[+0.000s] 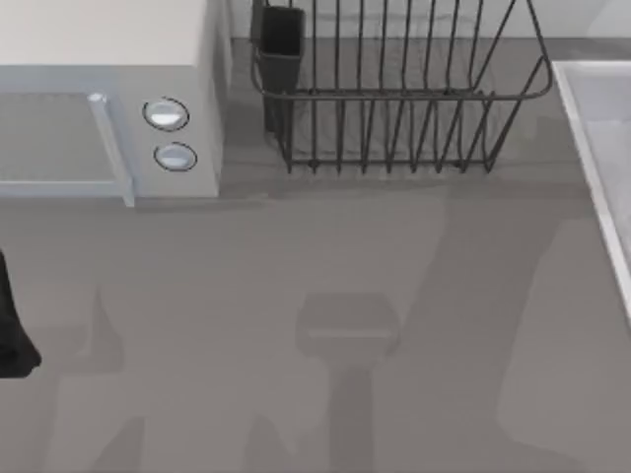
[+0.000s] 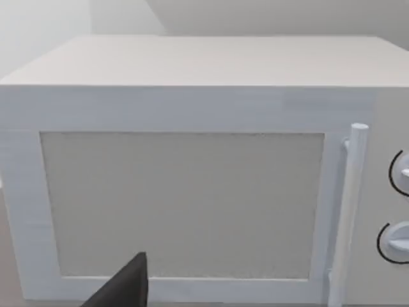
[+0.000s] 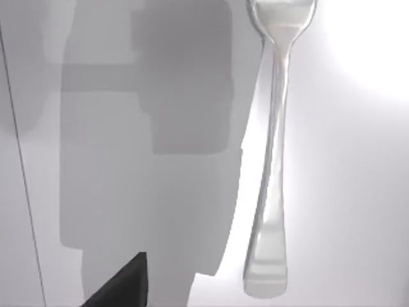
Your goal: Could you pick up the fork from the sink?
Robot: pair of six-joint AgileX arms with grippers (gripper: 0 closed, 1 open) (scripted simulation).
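Right wrist camera looked down on the fork, which lay flat on the pale floor of the sink. Handle end sat nearer the camera, neck and tine base ran off the far frame edge. Nothing touched it. One dark fingertip of the right gripper poked in at the frame edge, off to the side of the fork's handle and clear of it. Jaw state of the right gripper: couldn't tell, since just that one tip was in frame. Arm shadow fell across the basin floor beside the fork.

In the top view the sink's raised light rim ran down the table's right edge, with the dark wire dish rack at the back, just left of it.

Left arm was a dark shape at the table's far left edge, in front of the white microwave. Its wrist camera faced the microwave door squarely, handle and two knobs off to one side. One dark fingertip showed at the edge there; couldn't tell the left jaw state either.

Grey tabletop carried only arm shadows.
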